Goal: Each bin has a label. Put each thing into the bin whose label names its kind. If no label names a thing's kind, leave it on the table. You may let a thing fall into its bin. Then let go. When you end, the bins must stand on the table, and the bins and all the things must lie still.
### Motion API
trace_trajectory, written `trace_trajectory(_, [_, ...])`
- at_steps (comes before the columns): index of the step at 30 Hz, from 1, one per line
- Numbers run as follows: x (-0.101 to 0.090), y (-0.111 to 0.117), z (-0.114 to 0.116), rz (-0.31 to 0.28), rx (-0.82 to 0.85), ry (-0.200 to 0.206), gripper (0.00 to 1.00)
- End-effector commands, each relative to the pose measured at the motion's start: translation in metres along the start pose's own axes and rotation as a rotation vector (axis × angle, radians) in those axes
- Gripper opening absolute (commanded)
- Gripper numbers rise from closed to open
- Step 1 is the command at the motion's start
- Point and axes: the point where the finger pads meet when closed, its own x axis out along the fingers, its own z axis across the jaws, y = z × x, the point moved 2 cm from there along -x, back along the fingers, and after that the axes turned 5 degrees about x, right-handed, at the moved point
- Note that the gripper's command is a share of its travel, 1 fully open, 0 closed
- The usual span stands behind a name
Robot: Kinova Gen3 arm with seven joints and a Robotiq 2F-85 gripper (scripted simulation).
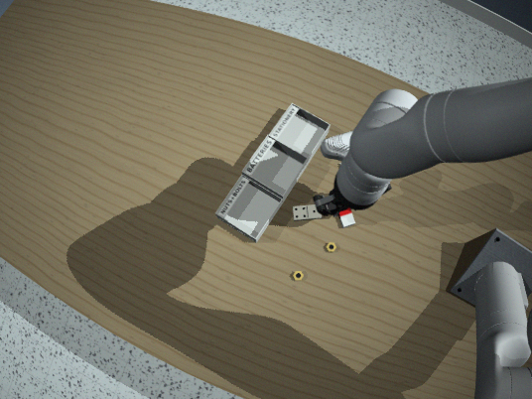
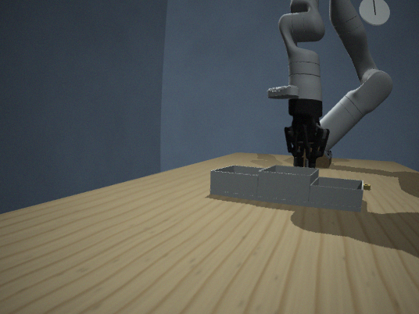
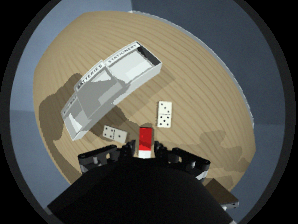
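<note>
My gripper [image 2: 305, 162] [image 3: 144, 145] is partly open and low over the table, its fingertips on either side of a red-and-white block, likely an eraser [image 1: 347, 219] [image 3: 145, 137], without gripping it. In the top view the arm hides most of the gripper. One domino [image 1: 301, 212] [image 3: 115, 134] lies left of the block; another domino [image 3: 164, 114] lies ahead and right in the wrist view. Two brass nuts [image 1: 327, 247] [image 1: 294, 276] lie on the table. The joined grey bins read NUTS+BOLTS [image 1: 232, 197] [image 2: 338, 198], BATTERIES [image 1: 259, 156] [image 2: 284, 188] and STATIONERY [image 1: 284, 121] [image 2: 234, 184]. I see nothing in them.
The middle bin's walls [image 2: 291, 189] stand higher than those of the right bin in the exterior view. The left domino lies between the bins and my gripper. The robot's base plate [image 1: 464, 280] is at the right in the top view. Arm shadows fall across the wooden table [image 1: 124, 99].
</note>
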Motion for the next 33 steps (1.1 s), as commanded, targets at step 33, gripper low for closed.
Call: trace_trajectory(33, [0.0101, 0.0002, 0.0000, -0.001, 0.000, 0.000, 0.19])
